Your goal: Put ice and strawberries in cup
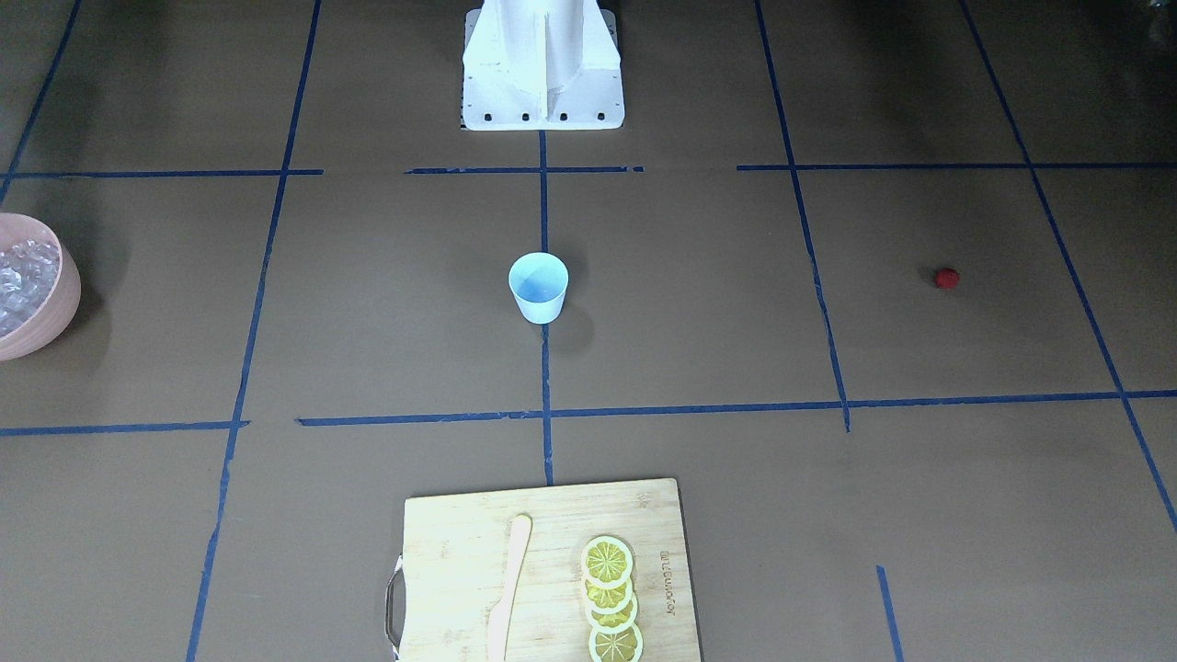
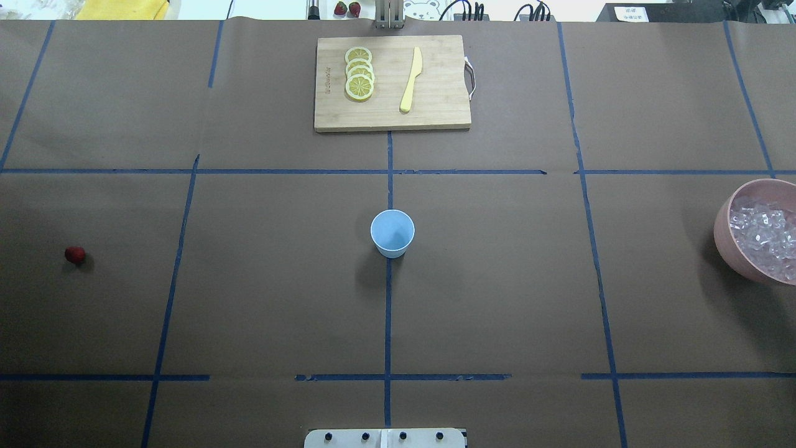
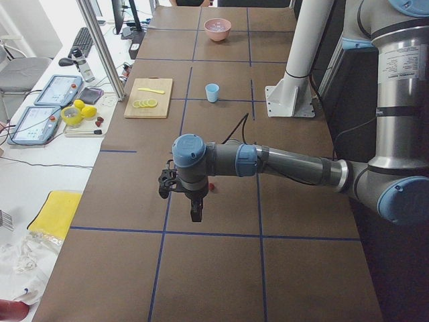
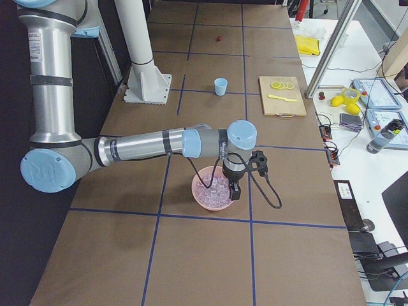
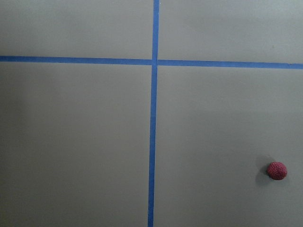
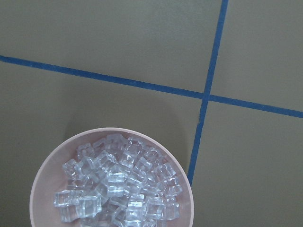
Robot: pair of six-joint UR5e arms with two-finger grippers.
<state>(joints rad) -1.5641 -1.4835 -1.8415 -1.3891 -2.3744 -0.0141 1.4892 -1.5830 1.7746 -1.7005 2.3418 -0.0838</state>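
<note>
Evidently this is the opening step: the cup stands in the middle of the table, mouth up and long axis vertical, and it looks empty. The strawberry lies alone near the table's left edge. It is round, so no long axis or pointing direction can be told. The ice is heaped in a pink bowl at the right edge.

The left gripper hangs above the table close to the berry, and the right gripper hangs over the bowl — whether either is apart or together cannot be told from these side views.

The berry sits low and right in the left wrist view, so that arm likely needs to shift sideways before descending.
</note>
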